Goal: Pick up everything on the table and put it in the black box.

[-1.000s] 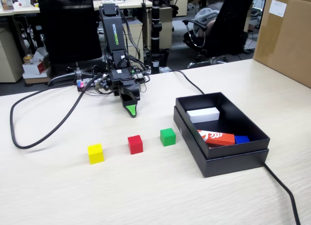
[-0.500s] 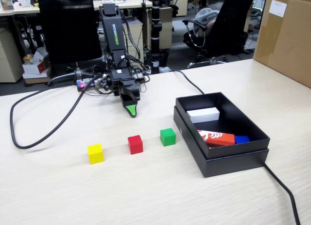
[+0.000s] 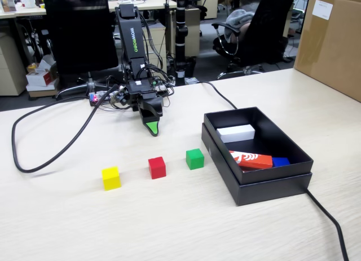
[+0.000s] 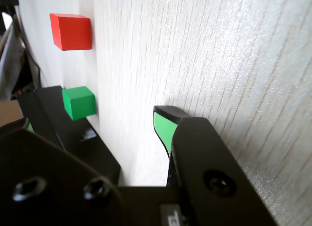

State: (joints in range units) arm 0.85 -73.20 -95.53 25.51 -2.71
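Cubes first, seen from the fixed view: yellow cube (image 3: 111,178), red cube (image 3: 157,167) and green cube (image 3: 194,159) in a loose row on the table (image 3: 169,227), each apart from its neighbours, the green one just beside the wall of the black box (image 3: 276,185). Look small, stiff and probably light, with flat faces and sharp edges; best taken across two opposite side faces, square on, or likely to twist out. Gripper (image 3: 152,129) hanging well behind the row, tip pointing down close to the table, holding nothing; only one green tip shows here, so gap not readable from this side. Inside the box already: white block (image 3: 236,132), red-and-white packet (image 3: 251,159) and a blue piece (image 3: 280,161), with bare floor left. Black cable (image 3: 34,159) looping off to the left, brown carton (image 3: 330,41) far right, neither near the cubes. Green cube's closeness to the box wall looks the only tight spot for a finger. From the wrist view: red cube (image 4: 71,31) and green cube (image 4: 79,102) ahead, box corner dark behind the green one, yellow out of frame. Gripper (image 4: 126,138) plainly parted, bare table between the fingers, nothing gripped.
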